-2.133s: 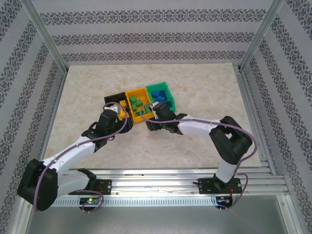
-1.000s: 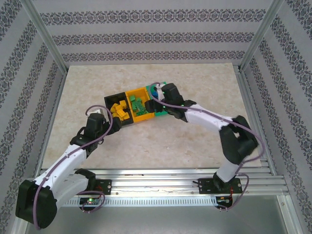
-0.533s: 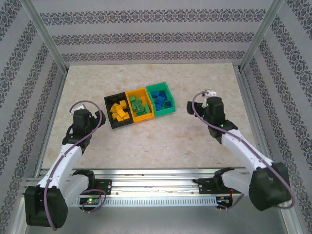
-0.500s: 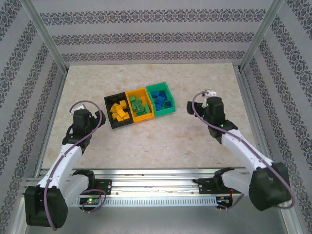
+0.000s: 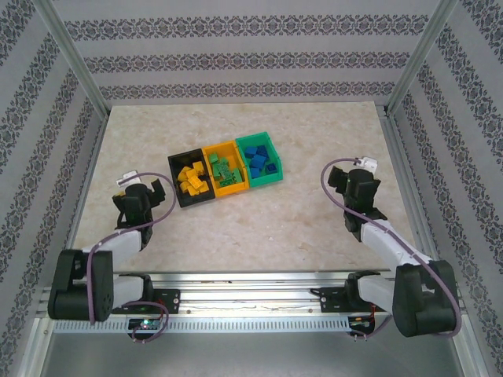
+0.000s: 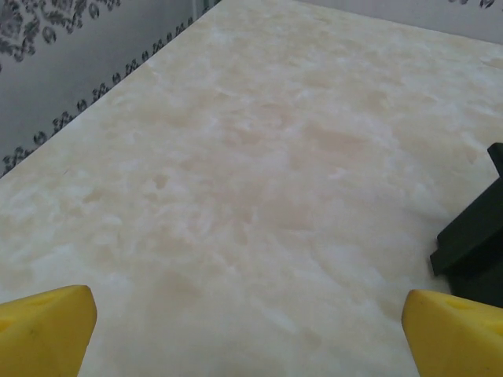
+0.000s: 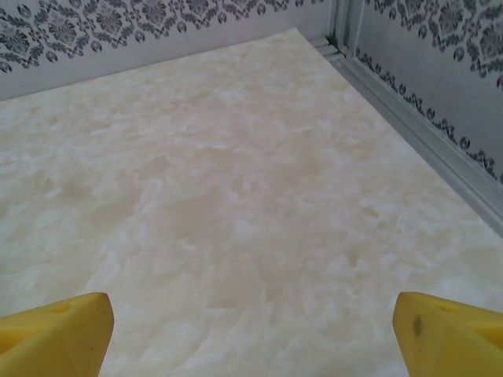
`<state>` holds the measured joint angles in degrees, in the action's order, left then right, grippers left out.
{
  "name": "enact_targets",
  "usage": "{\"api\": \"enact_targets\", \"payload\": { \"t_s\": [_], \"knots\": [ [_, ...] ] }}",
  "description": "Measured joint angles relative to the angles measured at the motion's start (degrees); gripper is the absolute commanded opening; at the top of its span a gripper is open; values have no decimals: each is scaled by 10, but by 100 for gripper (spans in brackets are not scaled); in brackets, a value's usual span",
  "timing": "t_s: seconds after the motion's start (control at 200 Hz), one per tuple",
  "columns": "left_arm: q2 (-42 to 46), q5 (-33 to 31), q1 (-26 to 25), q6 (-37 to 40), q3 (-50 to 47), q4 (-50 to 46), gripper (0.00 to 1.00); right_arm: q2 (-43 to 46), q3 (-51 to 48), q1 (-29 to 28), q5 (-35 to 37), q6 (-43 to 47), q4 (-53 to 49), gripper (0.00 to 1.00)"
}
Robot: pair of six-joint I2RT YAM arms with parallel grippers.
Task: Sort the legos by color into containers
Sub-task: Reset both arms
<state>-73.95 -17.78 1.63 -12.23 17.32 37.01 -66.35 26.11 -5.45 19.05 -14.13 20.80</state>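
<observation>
From the near edge, both arms reach out over the table. The left gripper (image 5: 144, 188) is over the left side, about halfway up the table, and its wrist view shows the yellow fingertips (image 6: 43, 326) spread wide with nothing but bare table (image 6: 259, 181) between them. Over on the right it's the same: the right gripper (image 5: 351, 179) is parted and empty, fingertips (image 7: 55, 326) at the bottom corners of its view.

Between the grippers, the containers sit in a slanted row. The black bin (image 5: 174, 166) holds yellow bricks (image 5: 191, 181), the orange-yellow bin (image 5: 222, 147) holds green bricks (image 5: 223, 168), and the green bin (image 5: 255, 140) holds blue bricks (image 5: 262, 161). So the legos are grouped one colour per bin, and I spot no strays on the table. The sort looks finished.

What could spoil it? The left gripper is the closer threat, with the black bin's corner already at the edge of its wrist view. A careless sweep right could clip it. Since the bins appear joined, one knock would likely shift all three and bounce the heaped yellow bricks out.
</observation>
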Motion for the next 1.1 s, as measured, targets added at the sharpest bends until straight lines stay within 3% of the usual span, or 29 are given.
{"api": "enact_targets", "payload": {
  "t_s": [0.235, 0.744, 1.099],
  "knots": [
    [-93, 28, 0, 23, -21, 150, 100, -33, -26, 0, 8, 60, 90, 93],
    [-164, 115, 0, 62, -25, 262, 100, -207, -94, 0, -31, 127, 363, 94],
    [-171, 137, 3, 75, -17, 263, 100, -221, -85, 1, -37, 129, 378, 98]
  ]
}}
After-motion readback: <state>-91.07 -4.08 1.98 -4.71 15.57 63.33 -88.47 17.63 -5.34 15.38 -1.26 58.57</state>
